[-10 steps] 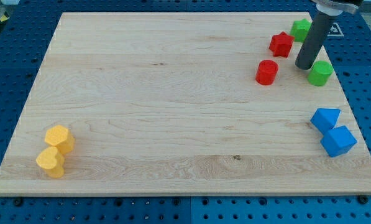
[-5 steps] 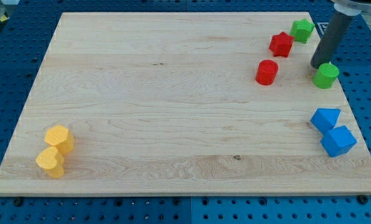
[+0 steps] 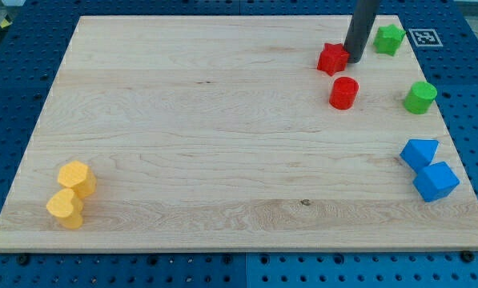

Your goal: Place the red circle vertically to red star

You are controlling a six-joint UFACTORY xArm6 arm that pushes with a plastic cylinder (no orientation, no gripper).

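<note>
The red star (image 3: 332,59) lies on the wooden board (image 3: 206,128) near the view's top right. The red circle (image 3: 343,93), a short cylinder, stands just below it and slightly to its right, with a small gap between them. My tip (image 3: 355,58) is down at the star's right edge, touching or nearly touching it, above the circle.
A green star (image 3: 388,38) lies at the top right corner and a green cylinder (image 3: 419,97) at the right edge. Two blue blocks (image 3: 427,167) sit lower right. Two yellow blocks (image 3: 71,192) sit at the lower left.
My tip has moved left from beside the green cylinder to the red star's right side. The red star has slid left by roughly its own width. The red circle has not moved.
</note>
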